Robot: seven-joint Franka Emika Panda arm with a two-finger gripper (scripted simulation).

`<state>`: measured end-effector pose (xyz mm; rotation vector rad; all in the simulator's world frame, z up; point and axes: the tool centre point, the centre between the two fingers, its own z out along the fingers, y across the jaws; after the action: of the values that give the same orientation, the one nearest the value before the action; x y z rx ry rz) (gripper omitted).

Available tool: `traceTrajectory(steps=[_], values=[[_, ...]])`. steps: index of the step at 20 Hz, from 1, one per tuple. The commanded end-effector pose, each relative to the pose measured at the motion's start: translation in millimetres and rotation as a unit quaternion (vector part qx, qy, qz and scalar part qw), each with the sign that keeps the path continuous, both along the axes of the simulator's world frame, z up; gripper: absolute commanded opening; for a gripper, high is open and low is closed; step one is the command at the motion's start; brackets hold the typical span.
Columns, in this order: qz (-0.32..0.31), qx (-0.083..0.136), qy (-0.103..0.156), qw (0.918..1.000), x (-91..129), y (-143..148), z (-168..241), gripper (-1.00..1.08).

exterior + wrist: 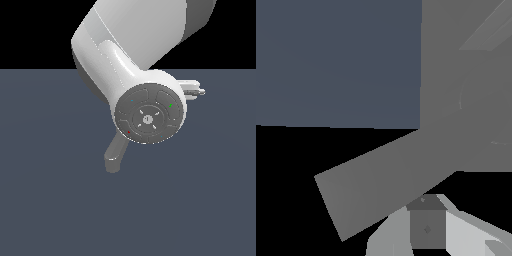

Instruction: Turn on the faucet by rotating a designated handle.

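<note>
The handle is shown flat and close only in the wrist view, the exterior view being blocked by the arm; gripper opening cannot be determined.

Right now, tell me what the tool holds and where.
Cannot be told. The tool sits right beside the handle, but no closed hold shows in either view.

Exterior view: sits close behind arm, looks down slightly over blue-grey floor to black horizon; arm's round end cap fills centre, hides most of scene; only spout pokes out below it.
Wrist view: very close to faucet, faces plate; handle crosses frame diagonally, fingertip at edge.
Shared: faucet, floor.
</note>
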<state>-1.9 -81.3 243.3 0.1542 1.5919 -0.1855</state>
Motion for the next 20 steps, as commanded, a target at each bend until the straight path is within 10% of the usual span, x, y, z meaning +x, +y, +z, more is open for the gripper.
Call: traceTrajectory(steps=[1, 20], values=[[-0.004, -0.002, -0.010, 0.9999, 4, -14, 4, -1.00], [-0.004, -0.003, -0.012, 0.9999, 0, -36, -44, -1.00]])
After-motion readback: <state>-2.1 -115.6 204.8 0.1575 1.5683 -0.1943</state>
